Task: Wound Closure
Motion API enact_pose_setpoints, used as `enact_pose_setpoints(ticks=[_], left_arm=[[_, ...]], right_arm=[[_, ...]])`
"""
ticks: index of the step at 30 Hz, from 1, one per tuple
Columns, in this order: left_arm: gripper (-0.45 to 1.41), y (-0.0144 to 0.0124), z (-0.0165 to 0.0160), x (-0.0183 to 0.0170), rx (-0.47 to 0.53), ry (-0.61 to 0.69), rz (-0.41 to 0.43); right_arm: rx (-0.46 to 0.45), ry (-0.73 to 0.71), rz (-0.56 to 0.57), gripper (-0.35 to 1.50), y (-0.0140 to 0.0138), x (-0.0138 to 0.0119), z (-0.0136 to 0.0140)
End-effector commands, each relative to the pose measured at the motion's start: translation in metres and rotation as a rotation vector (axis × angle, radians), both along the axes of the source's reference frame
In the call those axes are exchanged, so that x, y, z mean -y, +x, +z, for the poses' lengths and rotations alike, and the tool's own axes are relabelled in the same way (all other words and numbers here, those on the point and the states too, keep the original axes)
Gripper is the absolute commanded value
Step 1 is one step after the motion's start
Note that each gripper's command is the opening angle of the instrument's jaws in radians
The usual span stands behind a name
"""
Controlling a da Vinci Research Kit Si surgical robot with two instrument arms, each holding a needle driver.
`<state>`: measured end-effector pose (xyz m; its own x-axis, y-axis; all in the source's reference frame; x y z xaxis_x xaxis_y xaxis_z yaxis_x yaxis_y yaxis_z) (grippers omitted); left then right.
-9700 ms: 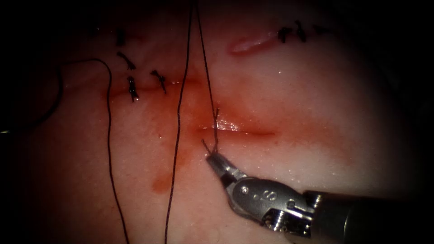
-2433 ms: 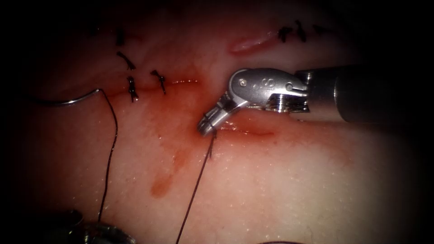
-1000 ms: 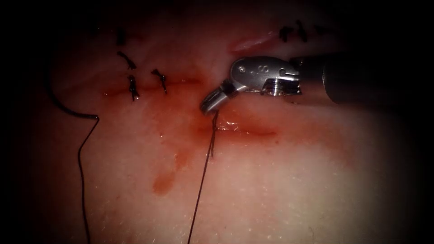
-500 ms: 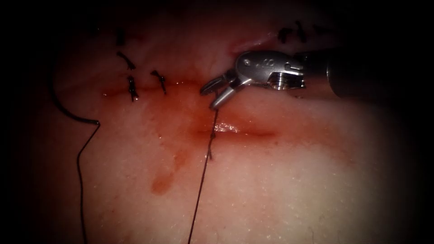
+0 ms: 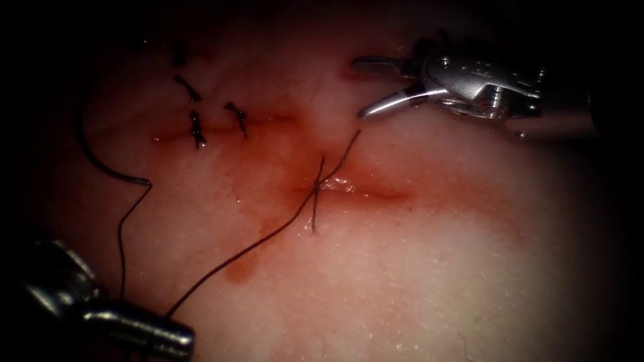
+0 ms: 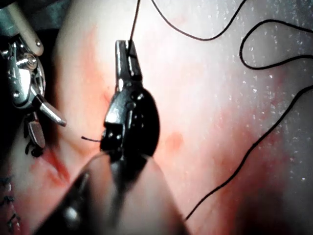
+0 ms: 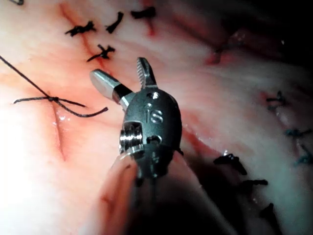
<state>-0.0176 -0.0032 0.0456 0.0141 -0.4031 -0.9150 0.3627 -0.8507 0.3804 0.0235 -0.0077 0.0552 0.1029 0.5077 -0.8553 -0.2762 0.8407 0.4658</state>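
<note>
The cut [image 5: 362, 194] runs across the tissue [image 5: 429, 281], with a knot [image 5: 316, 188] of dark thread at its left end. My right tool [image 5: 359, 88] hovers above and to the right of the knot, jaws open and holding nothing; a short thread tail [image 5: 345, 151] points toward it. My left tool [image 5: 178, 332] sits low on the left, shut on the long thread [image 5: 248, 251] that runs from the knot. The grip shows in the left wrist view [image 6: 128, 54]. The curved needle [image 5: 100, 161] lies free on the tissue, left of the cut. The knot [image 7: 51, 99] lies beside the open right tool [image 7: 122, 78].
Finished stitches [image 5: 196, 127] with cut ends sit along the closed part of the cut to the left. Red fluid [image 5: 241, 268] stains the tissue below the knot. A thread [image 5: 121, 248] trails from the needle's end down toward the left tool. Loose thread loops [image 6: 264, 44] lie on the tissue.
My right tool opened, let go of the thread tail at the knot and drew away up and to the right. The left tool came into view and the long thread now slants down-left.
</note>
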Motion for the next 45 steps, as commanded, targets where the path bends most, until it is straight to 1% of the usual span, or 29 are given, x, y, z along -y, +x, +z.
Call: enact_pose_setpoints(ticks=[1,2,3,4,5,6,7,8,9,10,11,14,15,17,20,21,25,26,31,32,33,35,37,41,44,45], left_arm=[[-0.45,-0.0009,0.0007,-0.0007,0.004,-0.006,0.028],[-0.45,-0.0015,0.0008,-0.0018,0.038,-0.007,0.068],[-0.45,-0.0015,0.0008,-0.0018,0.038,-0.007,0.068],[-0.45,-0.0018,0.0009,-0.0022,0.054,-0.005,0.076],[-0.45,-0.0029,0.0015,-0.0037,0.098,-0.004,0.100],[-0.45,-0.0029,0.0015,-0.0037,0.098,-0.004,0.100],[-0.45,-0.0032,0.0017,-0.0043,0.118,-0.002,0.114],[-0.45,-0.0037,0.0022,-0.0052,0.151,0.006,0.135],[-0.45,-0.0044,0.0028,-0.0065,0.176,0.006,0.147],[-0.45,-0.0044,0.0028,-0.0065,0.176,0.006,0.147],[-0.45,-0.0049,0.0034,-0.0078,0.194,0.010,0.152],[-0.45,-0.0051,0.0047,-0.0097,0.204,0.011,0.149],[-0.45,-0.0049,0.0059,-0.0108,0.203,0.008,0.144],[-0.45,-0.0048,0.0064,-0.0112,0.199,0.006,0.140],[-0.45,-0.0042,0.0115,-0.0134,0.131,-0.024,0.087],[-0.45,-0.0042,0.0115,-0.0134,0.131,-0.024,0.087],[-0.45,-0.0040,0.0152,-0.0140,0.076,-0.015,0.064],[-0.45,-0.0038,0.0171,-0.0139,0.041,-0.015,0.059],[-0.45,-0.0031,0.0207,-0.0140,-0.032,-0.015,0.042],[-0.45,-0.0029,0.0220,-0.0140,-0.058,-0.012,0.037],[-0.45,-0.0029,0.0220,-0.0140,-0.058,-0.012,0.037],[-0.45,-0.0029,0.0233,-0.0138,-0.082,-0.011,0.038],[-0.45,-0.0030,0.0247,-0.0129,-0.101,-0.009,0.034],[-0.45,-0.0041,0.0261,-0.0096,-0.072,0.013,0.087],[-0.45,-0.0044,0.0261,-0.0085,-0.064,0.023,0.102],[-0.45,-0.0048,0.0261,-0.0081,-0.062,0.020,0.104]], right_arm=[[-0.010,-0.005,0.014,1.01,0.0018,0.0005,-0.0004],[-0.019,-0.009,0.024,0.93,0.0028,0.0014,-0.0010],[-0.019,-0.009,0.024,0.93,0.0028,0.0014,-0.0010],[-0.025,-0.016,0.027,0.81,0.0033,0.0018,-0.0012],[-0.053,-0.025,0.041,0.36,0.0048,0.0031,-0.0016],[-0.053,-0.025,0.041,0.36,0.0048,0.0031,-0.0016],[-0.059,-0.030,0.048,0.24,0.0054,0.0037,-0.0017],[-0.067,-0.038,0.046,0.04,0.0062,0.0045,-0.0016],[-0.083,-0.048,0.035,-0.32,0.0072,0.0054,-0.0013],[-0.083,-0.048,0.035,-0.32,0.0072,0.0054,-0.0013],[-0.086,-0.057,0.031,-0.35,0.0079,0.0061,-0.0010],[-0.104,-0.070,0.015,-0.35,0.0084,0.0071,-0.0006],[-0.120,-0.075,-0.016,-0.35,0.0084,0.0077,-0.0004],[-0.121,-0.076,-0.022,-0.35,0.0084,0.0079,-0.0004],[-0.140,-0.075,-0.053,-0.35,0.0084,0.0090,-0.0012],[-0.140,-0.075,-0.053,-0.35,0.0084,0.0090,-0.0012],[-0.161,-0.076,-0.047,-0.35,0.0085,0.0095,-0.0018],[-0.174,-0.078,-0.036,-0.35,0.0084,0.0096,-0.0020],[-0.196,-0.084,-0.020,-0.35,0.0080,0.0099,-0.0020],[-0.214,-0.089,-0.002,-0.35,0.0078,0.0101,-0.0020],[-0.214,-0.089,-0.002,-0.35,0.0078,0.0101,-0.0020],[-0.224,-0.092,0.028,-0.35,0.0076,0.0102,-0.0021],[-0.245,-0.097,0.093,-0.35,0.0073,0.0101,-0.0022],[-0.137,-0.019,0.255,-0.35,0.0072,0.0104,-0.0022],[-0.107,0.023,0.321,-0.35,0.0071,0.0107,-0.0021],[-0.112,0.089,0.368,-0.35,0.0073,0.0109,-0.0020]])
